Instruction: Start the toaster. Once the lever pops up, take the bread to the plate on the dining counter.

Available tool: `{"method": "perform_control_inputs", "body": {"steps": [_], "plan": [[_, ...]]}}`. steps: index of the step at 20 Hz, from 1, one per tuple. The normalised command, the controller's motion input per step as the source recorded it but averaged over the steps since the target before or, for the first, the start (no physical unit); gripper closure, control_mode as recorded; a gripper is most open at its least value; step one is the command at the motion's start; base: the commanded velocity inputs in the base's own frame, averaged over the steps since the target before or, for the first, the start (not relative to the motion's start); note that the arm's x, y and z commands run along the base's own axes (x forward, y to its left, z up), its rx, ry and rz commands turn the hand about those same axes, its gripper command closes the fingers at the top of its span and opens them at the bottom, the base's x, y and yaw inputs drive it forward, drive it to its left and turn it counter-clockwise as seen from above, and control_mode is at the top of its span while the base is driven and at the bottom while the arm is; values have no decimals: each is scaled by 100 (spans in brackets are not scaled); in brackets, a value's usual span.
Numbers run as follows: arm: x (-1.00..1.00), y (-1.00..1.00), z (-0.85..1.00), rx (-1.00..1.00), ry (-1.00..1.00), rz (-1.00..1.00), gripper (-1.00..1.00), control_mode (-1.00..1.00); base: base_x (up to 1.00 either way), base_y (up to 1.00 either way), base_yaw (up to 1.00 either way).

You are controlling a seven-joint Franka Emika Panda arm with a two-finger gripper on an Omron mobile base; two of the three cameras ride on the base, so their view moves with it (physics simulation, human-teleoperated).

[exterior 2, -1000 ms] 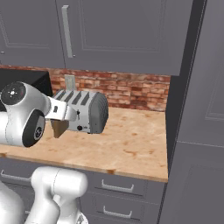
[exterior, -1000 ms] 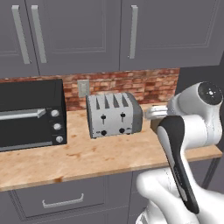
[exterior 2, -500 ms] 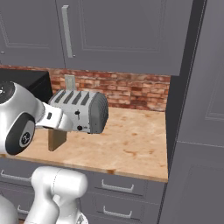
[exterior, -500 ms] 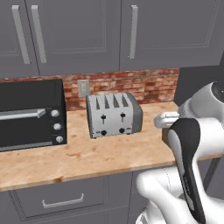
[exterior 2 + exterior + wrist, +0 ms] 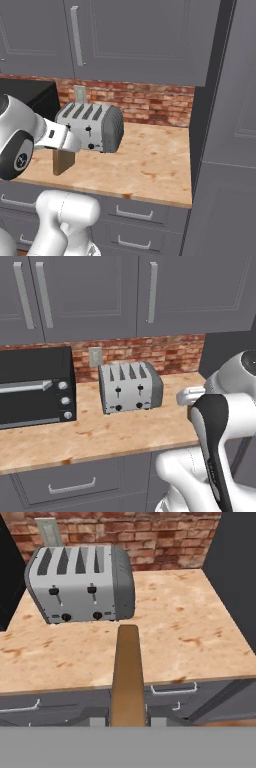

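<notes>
Bread (image 5: 128, 677): thin brown slice with darker crust, seen edge-on in the hand view, clamped upright by the gripper (image 5: 128, 714), whose jaws are closed on its upper end; also visible below the wrist (image 5: 63, 161). It hangs over the counter's front edge, apart from the toaster (image 5: 131, 387). Toaster: silver-grey, four empty slots, both black levers up. Bare wood counter (image 5: 150, 165) lies to its right up to the dark wall. Since half a second ago, the arm has drawn further back from the toaster.
</notes>
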Motion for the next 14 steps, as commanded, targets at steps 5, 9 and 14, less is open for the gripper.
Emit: {"method": "perform_control_inputs", "body": {"steps": [5, 9, 14], "plan": [[-4, 0, 0, 0, 0, 0, 100, -100, 0, 0, 0], [0, 0, 0, 0, 0, 0, 100, -100, 0, 0, 0], [0, 0, 0, 0, 0, 0, 100, 100, -55, -3, 5]]}}
